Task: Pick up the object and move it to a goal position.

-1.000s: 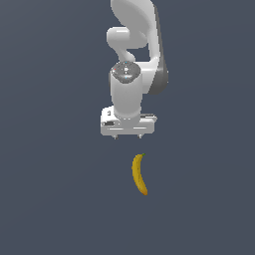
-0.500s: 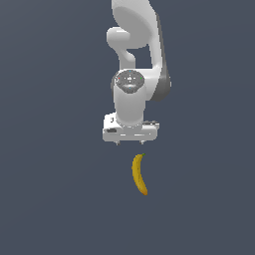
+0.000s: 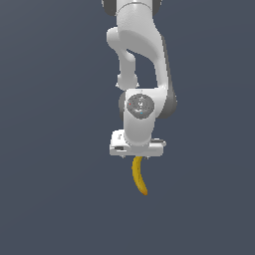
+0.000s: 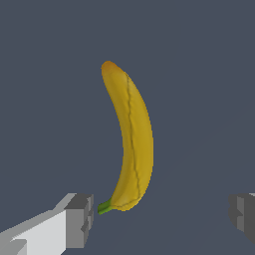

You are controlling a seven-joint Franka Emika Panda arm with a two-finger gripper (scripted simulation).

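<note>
A: What changes here? Quick.

B: The arm [image 3: 142, 60] has travelled toward the banana [image 3: 139, 175]. A second ago the claw [image 3: 138, 155] sat clear of the fruit with a visible gap in the exterior view; now its body overlaps the banana's upper end in that view.

A: Banana itself moved?

B: No, it looks like the same spot and the same curve, lying flat on the grey desk [image 3: 55, 189]. Only the arm shifted.

A: Claw state?

B: Spread wide, holding nothing. The wrist view shows one fingertip [image 4: 79, 219] just beside the green stem tip and the other [image 4: 243, 216] well apart on the far side. The banana [image 4: 129, 144] stretches away from the fingers rather than sitting between them.

A: So aligned or not?

B: Probably not yet. Only the stem end is near the line between the jaws, and off to one side. Height above the desk cannot be told from these views.

A: Meaning for the task?

B: Approach phase, grasp not started. The claw likely needs to centre over the banana's middle before it descends and closes. No goal marker is visible.
</note>
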